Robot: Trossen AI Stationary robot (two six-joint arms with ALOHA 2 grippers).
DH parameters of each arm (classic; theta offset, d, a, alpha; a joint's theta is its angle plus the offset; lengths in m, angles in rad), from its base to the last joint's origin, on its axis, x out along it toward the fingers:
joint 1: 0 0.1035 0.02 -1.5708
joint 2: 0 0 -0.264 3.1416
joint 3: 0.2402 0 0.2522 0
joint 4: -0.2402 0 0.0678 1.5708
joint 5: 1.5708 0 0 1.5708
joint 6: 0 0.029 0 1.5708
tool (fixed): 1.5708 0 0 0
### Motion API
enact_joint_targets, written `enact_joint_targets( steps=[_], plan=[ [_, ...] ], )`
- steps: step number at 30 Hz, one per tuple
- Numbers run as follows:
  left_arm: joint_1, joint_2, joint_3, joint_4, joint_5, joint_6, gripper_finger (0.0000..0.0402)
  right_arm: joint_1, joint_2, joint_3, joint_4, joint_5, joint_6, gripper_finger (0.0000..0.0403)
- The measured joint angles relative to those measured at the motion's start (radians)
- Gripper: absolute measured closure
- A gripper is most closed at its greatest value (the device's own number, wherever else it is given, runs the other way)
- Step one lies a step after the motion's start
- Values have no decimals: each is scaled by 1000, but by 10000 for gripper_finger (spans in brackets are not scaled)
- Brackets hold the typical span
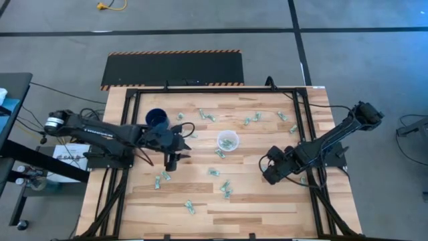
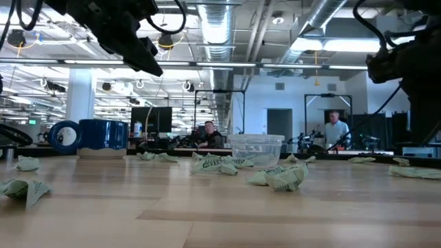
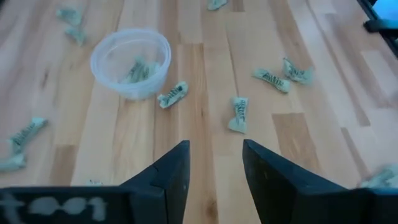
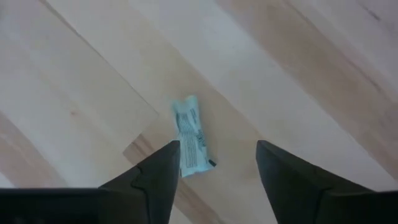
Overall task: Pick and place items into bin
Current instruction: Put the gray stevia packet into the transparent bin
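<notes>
Several small green-and-white wrapped pieces lie scattered on the wooden table (image 1: 267, 201). The clear plastic cup (image 1: 228, 140) stands upright near the middle, with at least one piece (image 3: 138, 70) inside it. My left gripper (image 3: 214, 158) is open and hovers left of the cup, above the table, touching nothing (image 1: 172, 157). One piece (image 3: 239, 114) lies just ahead of its fingers. My right gripper (image 4: 217, 158) is open and low over the table's right half (image 1: 271, 171). One piece (image 4: 189, 135) lies flat below it, close beside one fingertip.
A dark blue handled mug (image 1: 156, 118) stands behind my left gripper, toward the far edge. A black frame (image 1: 200, 90) runs around the table. More pieces lie near the cup (image 3: 173, 95) and along the near side (image 1: 225, 189). People show in the room beyond (image 2: 336, 131).
</notes>
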Motion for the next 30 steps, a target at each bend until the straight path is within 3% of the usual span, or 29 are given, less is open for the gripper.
enact_joint_targets(
  steps=[13,21,30],
  plan=[
    [-64,-204,-182,193,-185,25,265,31,5,-56,132,1,1,211],
    [-64,-315,-260,264,-204,23,265,31,123,-56,185,-30,-7,233],
    [-64,-334,-267,276,-204,17,265,27,202,-48,196,-36,-8,249]
  ],
)
